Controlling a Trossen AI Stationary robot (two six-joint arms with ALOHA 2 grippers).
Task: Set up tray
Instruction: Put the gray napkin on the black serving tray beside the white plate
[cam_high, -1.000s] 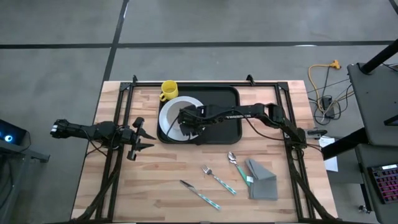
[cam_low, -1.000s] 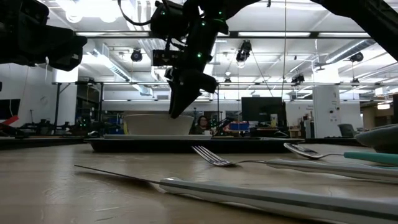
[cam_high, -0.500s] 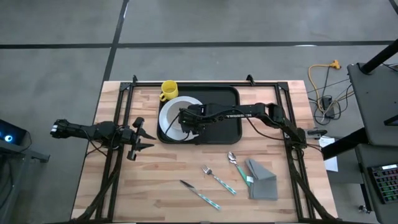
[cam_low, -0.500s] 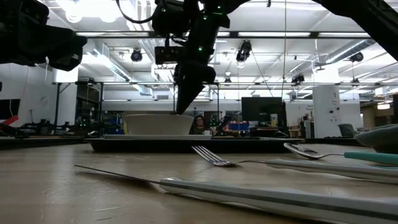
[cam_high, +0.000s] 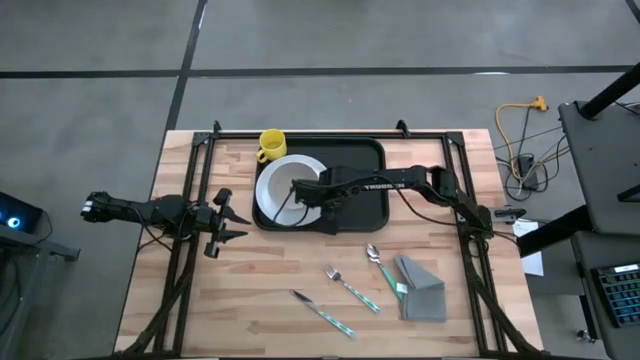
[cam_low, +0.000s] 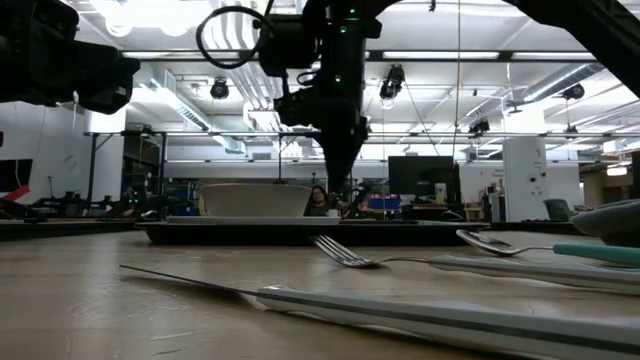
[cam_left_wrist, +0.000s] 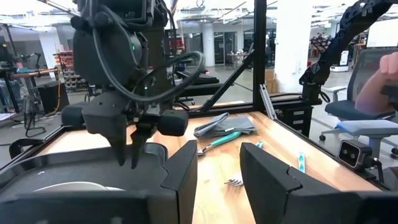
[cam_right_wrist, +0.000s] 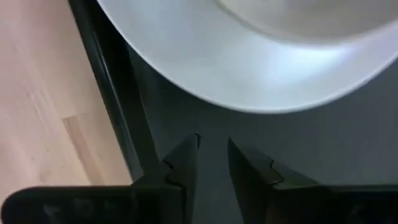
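R wrist view only – gripper gap narrow

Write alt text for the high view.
The right end effector hangs over the plate on the black tray, yellow mug beside it. Fork, spoon, knife and napkin lie nearer; the left end effector waits aside.

I see open wood on the surface ahead of my left end effector; the white plate fills the tray's left half, yellow mug just beyond.
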